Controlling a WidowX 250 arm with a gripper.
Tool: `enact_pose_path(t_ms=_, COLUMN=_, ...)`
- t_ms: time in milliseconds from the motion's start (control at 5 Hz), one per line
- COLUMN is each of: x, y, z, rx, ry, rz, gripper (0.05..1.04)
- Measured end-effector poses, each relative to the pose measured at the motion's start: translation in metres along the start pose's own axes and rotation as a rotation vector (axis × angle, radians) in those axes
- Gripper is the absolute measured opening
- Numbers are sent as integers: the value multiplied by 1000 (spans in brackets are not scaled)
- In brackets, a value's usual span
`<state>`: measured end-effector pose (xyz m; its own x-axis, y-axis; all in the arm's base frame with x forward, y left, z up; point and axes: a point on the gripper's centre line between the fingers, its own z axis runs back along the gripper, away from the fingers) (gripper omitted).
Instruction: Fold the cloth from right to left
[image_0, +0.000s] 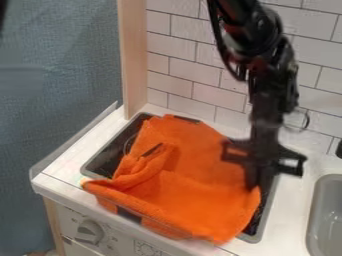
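Camera view: we see the black two-part pincer low at the R-hand edge of the rumpled, soft orange cloth; can't tell if it's wide, narrow or holding cloth, so no assuming a grip. Nearly all of the cloth lies L of the pincer, spread over the dark, grey-rimmed rectangular recess, w/ a loose front corner hanging nearer the camera than the pincer. Too rumpled for us to name a clean long axis, but its R edge runs approx. back to front, right by the pincer's tip. Only one arm here, so no choice of side. For the R-to-L fold we'd want that edge pinched, lifted a bit, then carried L across the bulk; main risk, IMO, is dragging the whole cloth or bunching it vs. the raised folds farther L.
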<state>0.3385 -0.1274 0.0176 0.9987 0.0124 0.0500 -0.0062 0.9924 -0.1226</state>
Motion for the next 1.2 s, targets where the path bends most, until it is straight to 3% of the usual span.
enact_pose_path(t_ms=400, x=23, y=68, z=35, rx=-14, ry=-80, rz=107, gripper=69)
enact_pose_path(t_ms=800, x=25, y=118, z=43, rx=37, ry=-86, rz=139, gripper=69)
enact_pose_path(t_ms=1000, x=17, y=143, z=33, rx=73, ry=-52, rz=147, gripper=100)
enact_pose_path(t_ms=1200, x=11, y=160, z=22, rx=105, ry=-12, rz=169, gripper=285)
